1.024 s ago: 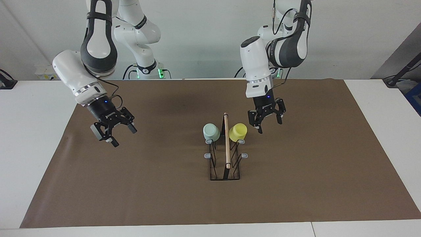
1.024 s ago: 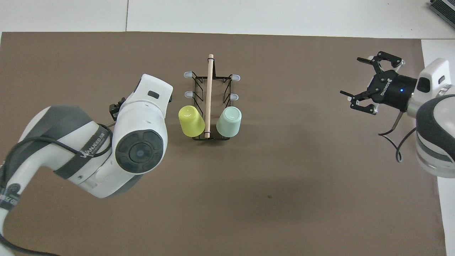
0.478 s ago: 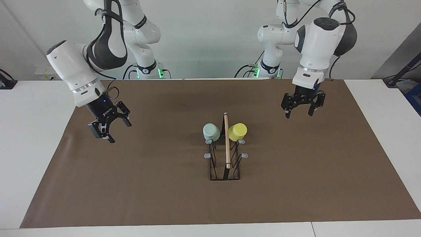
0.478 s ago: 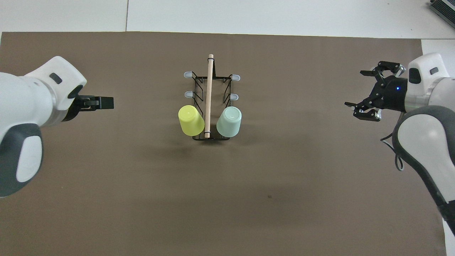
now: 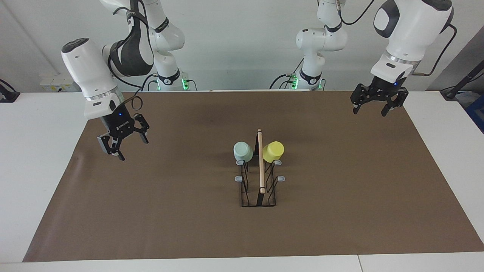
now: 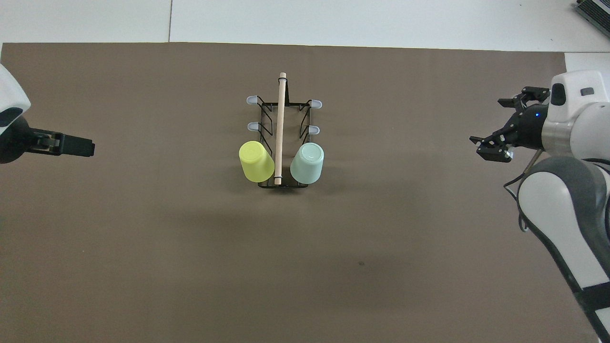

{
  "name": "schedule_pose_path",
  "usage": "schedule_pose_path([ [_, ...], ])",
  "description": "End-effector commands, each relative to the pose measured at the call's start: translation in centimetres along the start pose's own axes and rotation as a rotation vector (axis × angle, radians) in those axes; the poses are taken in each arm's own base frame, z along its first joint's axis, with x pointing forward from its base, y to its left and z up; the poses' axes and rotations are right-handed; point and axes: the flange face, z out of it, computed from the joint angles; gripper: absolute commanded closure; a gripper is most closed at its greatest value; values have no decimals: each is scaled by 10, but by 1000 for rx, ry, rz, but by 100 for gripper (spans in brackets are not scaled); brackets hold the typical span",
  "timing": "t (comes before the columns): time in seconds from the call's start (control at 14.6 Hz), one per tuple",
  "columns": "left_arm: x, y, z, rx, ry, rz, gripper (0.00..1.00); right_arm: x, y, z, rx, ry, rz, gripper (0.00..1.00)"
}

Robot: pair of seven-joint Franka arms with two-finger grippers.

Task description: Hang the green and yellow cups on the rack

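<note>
Table cover (image 5: pixel 159 211): we see a brown sheet; the rack stands on its middle.
Rack (image 5: pixel 258 196): a thin black wire frame with a wooden rod (image 5: pixel 260 162) on top. We judge it light and easy to tip, so we push on it gently.
Right gripper (image 5: pixel 123 141): it hangs over the cover toward the right arm's end, well apart from the rack, fingers spread, holding nothing.
Left gripper (image 5: pixel 375 105): it hangs over the cover's edge at the left arm's end, fingers apart, also empty.
Green cup (image 5: pixel 242 152): it sits upside down on a peg at the rack's end nearer to the robots. It looks like light, stiff, smooth plastic.
Yellow cup (image 5: pixel 273 151): it hangs on the peg across the rod, tilted outward.
Hold: we would pinch each cup across its tapered wall near the bottom; perhaps it slips.
Progress: both cups appear hung, though how deep the pegs sit inside we cannot tell.
</note>
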Motion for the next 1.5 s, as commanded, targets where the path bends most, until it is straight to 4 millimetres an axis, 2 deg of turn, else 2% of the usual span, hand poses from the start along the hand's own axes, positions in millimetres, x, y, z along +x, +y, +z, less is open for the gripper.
schedule_pose_path([
  [0.0,15,-11,-17,-33,-48,0,0,8,-8,-26,-45,-96,80,0],
  [0.14,13,-9,-22,-45,-67,-1,0,29,-16,-43,-66,-185,134,0],
  [0.27,8,-15,-21,-47,-72,-12,0,41,-24,-56,-93,-256,225,0],
  [0.34,8,-7,-20,-49,-79,0,0,44,-25,-60,-102,-276,288,0],
  [0.89,-2,0,-13,-42,-134,1,0,40,-34,-78,-93,-402,733,0],
  [1.09,-1,-5,-12,24,-132,9,0,48,-31,-109,-76,-441,851,0],
  [1.43,-1,-4,-16,34,-125,15,0,34,-17,-155,53,-425,969,0],
])
